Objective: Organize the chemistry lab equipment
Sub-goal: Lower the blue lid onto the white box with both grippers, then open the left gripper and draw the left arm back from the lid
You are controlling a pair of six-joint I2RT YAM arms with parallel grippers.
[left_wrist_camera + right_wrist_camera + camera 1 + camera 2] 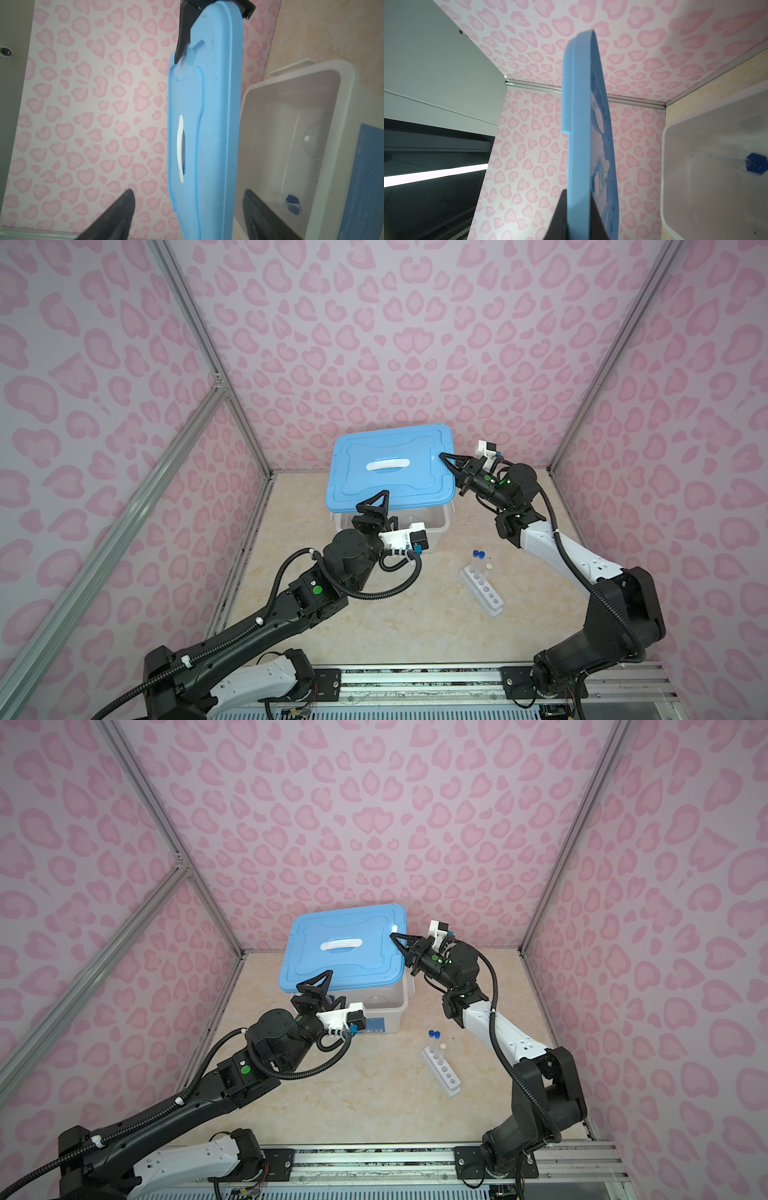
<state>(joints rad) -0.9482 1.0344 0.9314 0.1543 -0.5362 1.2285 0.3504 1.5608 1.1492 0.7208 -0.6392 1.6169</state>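
Note:
The white six-hole rack (pixel 486 596) (pixel 446 1075) stands on the table, right of centre. It holds two blue-capped test tubes (pixel 478 556) (pixel 433 1036) and a pale-capped one (pixel 489 567). Inside the white bin (pixel 351 83) (pixel 675 128) lie a clear round dish (pixel 313 141) and the blue-based cylinder (pixel 292 202) (pixel 756 164). The blue lid (pixel 386 466) (pixel 340 946) (pixel 207 104) (pixel 579 104) hangs tilted above the bin. My right gripper (pixel 449 466) (pixel 578 193) is shut on its right edge. My left gripper (pixel 384 508) (pixel 188 193) is open, its jaws apart on either side of the lid's near edge.
The bin (pixel 444 526) (pixel 399 1002) stands at the back of the table, near the rear wall. Pink patterned walls with metal frame bars close in three sides. Bare table lies between the rack and the left arm.

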